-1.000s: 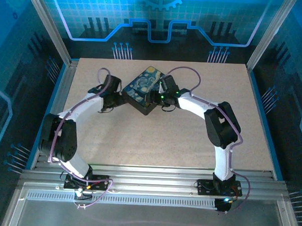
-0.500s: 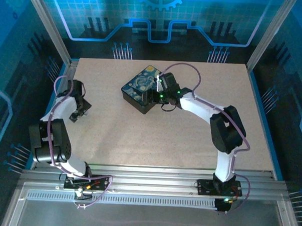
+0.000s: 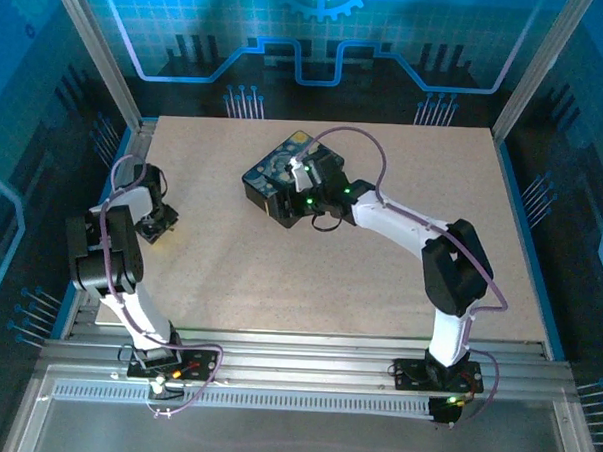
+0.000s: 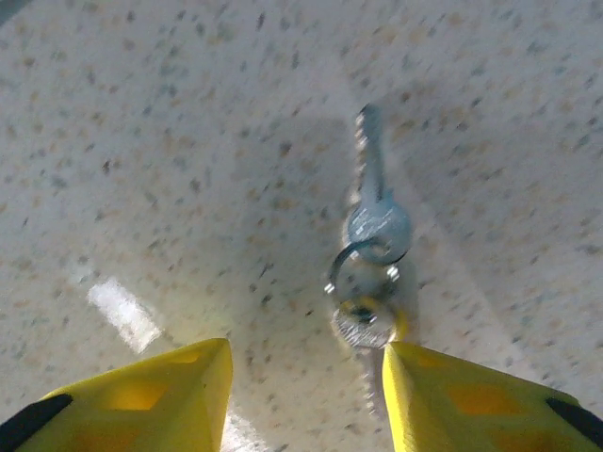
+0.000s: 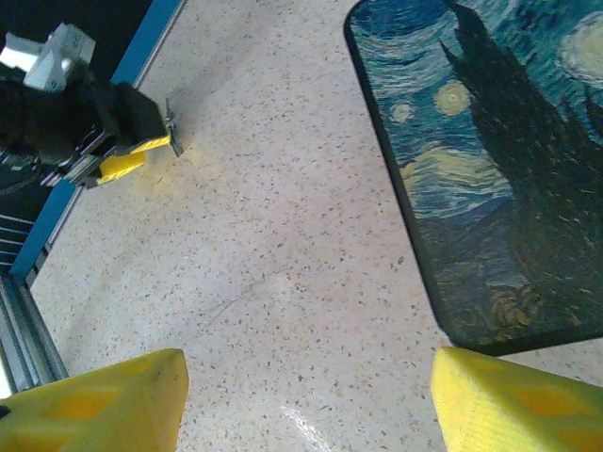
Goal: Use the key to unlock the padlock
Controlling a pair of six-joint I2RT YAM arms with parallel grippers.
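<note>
A pair of silver keys point(image 4: 375, 224) on a ring point(image 4: 361, 273) lies flat on the speckled table. One blade points away from my left gripper point(image 4: 306, 356). The other key's blade runs back between the yellow fingers point(image 4: 452, 400), close to the right one. The jaws stand apart with a gap and grip nothing. From above, my left gripper point(image 3: 161, 224) is low at the table's left edge. My right gripper point(image 3: 283, 193) hovers open at the box's near-left side, with bare table between its fingers point(image 5: 104, 400). The padlock is out of view.
A dark box with a starry-night lid point(image 3: 281, 171) sits at the table's middle back; its lid point(image 5: 490, 160) shows at the right of the right wrist view. The blue table rail point(image 5: 57, 221) runs close behind my left gripper point(image 5: 122, 141).
My left arm has swung from the box out to the table's left edge, and its jaws have narrowed. My right gripper has risen beside the box.
</note>
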